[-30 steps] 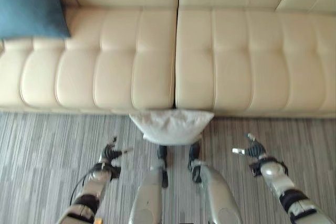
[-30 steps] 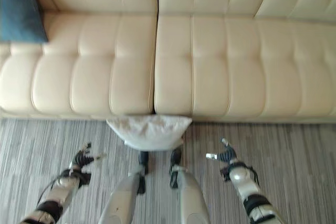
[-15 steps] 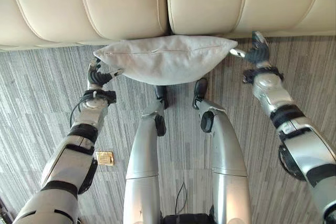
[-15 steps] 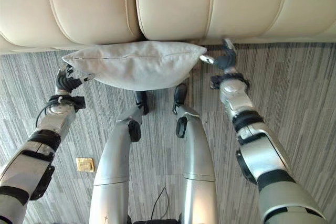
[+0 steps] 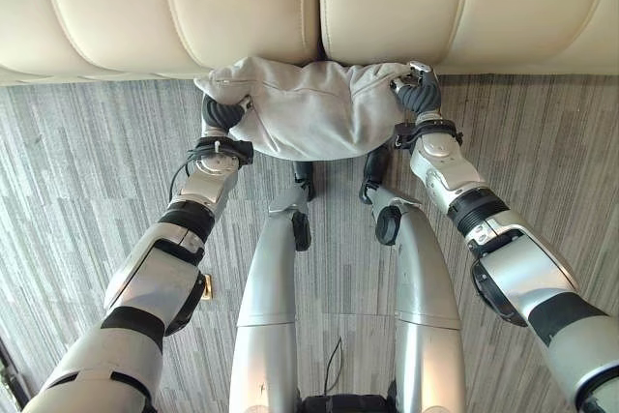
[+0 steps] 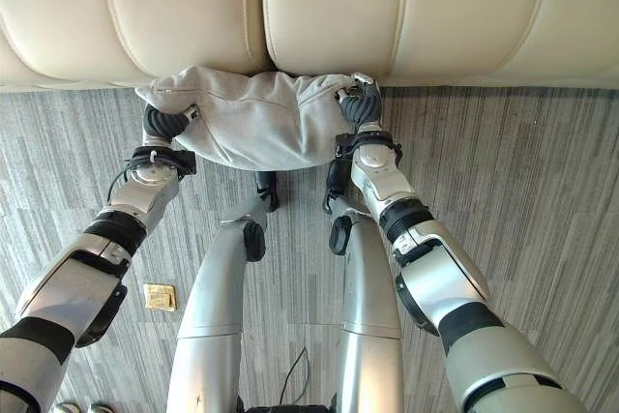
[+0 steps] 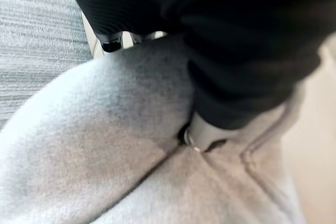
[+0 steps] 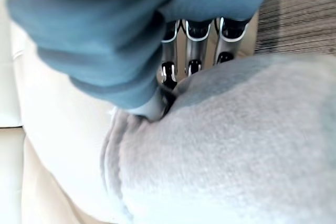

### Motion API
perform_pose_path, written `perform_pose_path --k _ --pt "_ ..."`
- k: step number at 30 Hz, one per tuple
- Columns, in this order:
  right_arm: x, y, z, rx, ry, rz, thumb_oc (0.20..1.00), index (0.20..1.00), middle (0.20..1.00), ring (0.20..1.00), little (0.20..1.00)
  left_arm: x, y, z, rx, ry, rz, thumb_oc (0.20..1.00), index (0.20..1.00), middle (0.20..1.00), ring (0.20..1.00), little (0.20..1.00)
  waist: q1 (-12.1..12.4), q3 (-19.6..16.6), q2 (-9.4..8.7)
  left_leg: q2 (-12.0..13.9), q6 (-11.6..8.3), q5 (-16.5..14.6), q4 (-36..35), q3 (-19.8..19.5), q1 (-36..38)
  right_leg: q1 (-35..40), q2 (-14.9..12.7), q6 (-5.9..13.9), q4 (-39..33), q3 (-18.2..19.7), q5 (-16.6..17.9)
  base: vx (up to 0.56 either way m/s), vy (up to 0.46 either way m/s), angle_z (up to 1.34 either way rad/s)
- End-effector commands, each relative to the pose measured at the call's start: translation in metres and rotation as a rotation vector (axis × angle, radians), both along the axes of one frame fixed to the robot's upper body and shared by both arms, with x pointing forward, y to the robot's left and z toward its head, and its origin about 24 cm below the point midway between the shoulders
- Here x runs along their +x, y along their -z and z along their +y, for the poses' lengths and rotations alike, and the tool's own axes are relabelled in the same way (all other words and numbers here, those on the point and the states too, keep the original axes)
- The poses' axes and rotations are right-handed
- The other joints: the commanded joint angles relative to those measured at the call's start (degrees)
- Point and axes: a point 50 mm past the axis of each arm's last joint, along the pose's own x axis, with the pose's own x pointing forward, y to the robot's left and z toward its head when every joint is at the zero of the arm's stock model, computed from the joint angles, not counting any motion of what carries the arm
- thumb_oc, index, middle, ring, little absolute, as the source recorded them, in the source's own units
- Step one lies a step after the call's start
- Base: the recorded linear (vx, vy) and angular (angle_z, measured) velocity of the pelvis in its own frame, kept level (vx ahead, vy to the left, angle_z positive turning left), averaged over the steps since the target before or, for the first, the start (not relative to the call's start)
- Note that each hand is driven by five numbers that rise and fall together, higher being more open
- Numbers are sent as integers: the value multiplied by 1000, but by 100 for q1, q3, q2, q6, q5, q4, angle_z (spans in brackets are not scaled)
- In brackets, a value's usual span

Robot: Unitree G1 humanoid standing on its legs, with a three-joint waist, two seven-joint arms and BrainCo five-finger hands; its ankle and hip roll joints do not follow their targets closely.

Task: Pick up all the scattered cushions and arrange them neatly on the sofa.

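A pale grey cushion [image 5: 309, 113] is seen on the striped grey carpet [image 5: 87, 171], pressed against the front base of a cream tufted sofa [image 5: 193, 7], at about 12 o'clock from the robot. It is clamped at its two ends. The left hand [image 5: 221, 115] is curled onto the end at 10 o'clock, and the right hand [image 5: 418, 94] is curled onto the end at 2 o'clock. In the wrist views, fingers and thumb of each hand are seen sunk into the fabric.

The cover is bunched and creased between the hands, and the middle sags, so the cushion is judged to be soft, light and easily squashed, with no risk of breakage. The fleecy cloth is likely to give good friction. Pinching at the side seams, as held now, should serve; a deeper hold on the filling would probably reduce drooping when it is raised onto the seat.

A small square tan object [image 5: 206, 286] lies on the carpet at 8 o'clock.
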Motion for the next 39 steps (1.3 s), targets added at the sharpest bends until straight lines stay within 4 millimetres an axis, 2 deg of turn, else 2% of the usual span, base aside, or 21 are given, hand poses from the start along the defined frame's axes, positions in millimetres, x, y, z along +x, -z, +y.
perform_pose_path --k 1,5,7,9,10,13,14,15,17,18,19,21,23,27,29,30,31,35,36,38,39 --pt "-19 18 49 13 -212 -44 200 200 200 200 200 -7 -12 -35 -49 125 -176 200 200 200 200 200 -88 -1063 123 -105 -163 -779 204 -97 -117 -58 119 825 -224 552 -257 -41 -13 1" --pt "-31 34 49 57 -249 -43 200 200 200 200 200 -23 3 -59 -95 212 -204 200 200 200 200 200 -69 -1091 99 -134 -221 -621 -551 -137 826 838 179 907 -992 497 -44 -22 -34 -1" --pt "-42 43 46 58 -270 -51 200 200 200 200 200 -34 15 -65 -130 244 -203 200 200 200 200 200 -76 -1112 68 -145 -267 -554 -935 -148 1478 1473 202 938 -1405 448 38 47 -45 -3" --pt "-47 47 44 61 -275 -53 200 200 200 200 200 -39 21 -67 -150 254 -195 200 200 200 200 200 -82 -1123 52 -149 -283 -524 -1079 -157 1741 1733 211 950 -1562 422 77 19 -37 0" --pt "-51 51 42 59 -281 -52 200 200 200 200 200 -44 27 -68 -157 263 -188 200 200 200 200 200 -95 -1115 28 -156 -259 -343 -1215 -128 1895 1913 191 913 -1767 377 272 15 -40 -2" --pt "-69 64 35 79 -303 -54 200 200 200 200 200 -62 49 -71 -176 302 -147 200 200 200 200 200 -139 -1180 -30 -179 -310 -311 -1595 -123 2684 2703 213 953 -2210 314 335 103 -40 -4" --pt "-76 69 33 84 -313 -51 200 200 200 200 200 -69 57 -70 -170 309 -127 200 200 200 200 200 -149 -1222 -41 -192 -326 -305 -1711 -114 2926 2939 224 962 -2341 297 354 230 -77 -5" --pt "-92 76 26 102 -340 -58 200 200 200 200 200 -84 73 -69 -185 337 -83 200 200 200 200 200 -170 -1336 -59 -218 -353 -283 -1966 -122 3479 3517 268 989 -2642 264 381 177 -60 -5" --pt "-99 81 23 98 -349 -50 200 200 200 200 200 -92 82 -68 -182 345 -57 200 200 200 200 200 -194 -1393 -68 -229 -357 -285 -2059 -116 3714 3781 284 990 -2781 251 379 214 -57 -9" --pt "-114 84 12 87 -363 -64 200 200 200 200 200 -106 95 -62 -180 359 -16 200 200 200 200 200 -228 -1541 -86 -225 -387 -263 -2263 -113 4191 4295 339 1007 -3044 232 388 217 -55 -5" --pt "-114 84 12 87 -363 -64 200 200 200 200 200 -107 95 -62 -180 359 -15 200 200 200 200 200 -230 -1549 -86 -228 -386 -242 -2283 -115 4189 4295 339 1007 -3066 229 408 221 -59 -3" --pt "-129 87 1 67 -379 -69 200 200 200 200 200 -121 102 -55 -158 384 11 200 200 200 200 200 -281 -1721 -89 -193 -404 -240 -2457 -85 4595 4707 394 1017 -3273 244 391 211 -59 -5" --pt "-151 89 -10 66 -418 -68 200 200 200 200 200 -141 110 -49 -130 426 50 200 200 200 200 200 -352 -2045 -107 -175 -451 -257 -2686 -56 5238 5368 512 1019 -3561 240 329 320 -116 -7" --pt "-161 86 -16 41 -429 -83 200 200 200 200 200 -148 110 -50 -119 452 52 200 200 200 200 200 -389 -2121 -143 -161 -506 -366 -2516 3 5456 5749 548 981 -3687 247 236 127 -81 -3" --pt "-169 93 -21 97 -420 -50 200 200 200 200 200 -150 113 -55 -118 468 64 200 200 200 200 200 -419 -2142 -229 -78 -663 -314 -1865 68 5341 6013 528 898 -3745 189 160 96 -128 6" --pt "-171 96 -25 132 -392 -33 200 200 200 200 200 -149 116 -56 -129 468 80 200 200 200 200 200 -442 -2120 -280 41 -805 -132 -1359 158 5158 6125 506 844 -3720 146 106 77 -104 15" --pt "-172 96 -27 136 -387 -30 200 200 200 200 200 -150 118 -57 -130 470 89 200 200 200 200 200 -459 -2121 -289 132 -811 -60 -1297 242 5103 6167 506 826 -3708 136 65 89 -84 26" --pt "-175 95 -31 174 -367 -33 200 200 200 200 200 -149 118 -57 -104 484 100 200 200 200 200 200 -461 -2205 -355 302 -610 -206 -1589 494 4727 6214 522 824 -3693 125 -42 109 -28 26" --pt "-175 96 -31 198 -366 -29 200 200 200 200 200 -149 117 -57 -101 483 99 200 200 200 200 200 -441 -2224 -350 318 -600 -134 -1735 510 4635 6214 554 824 -3677 126 -76 154 3 12" --pt "-177 97 -31 233 -361 -24 200 200 200 200 200 -152 117 -54 -104 470 103 200 200 200 200 200 -360 -2237 -318 362 -650 214 -2150 521 4448 6295 681 816 -3648 176 -178 153 10 14" --pt "-177 97 -31 233 -361 -24 200 200 200 200 200 -152 118 -54 -104 470 104 200 200 200 200 200 -357 -2242 -328 352 -651 231 -2181 530 4464 6294 673 816 -3645 181 -182 312 37 -7"
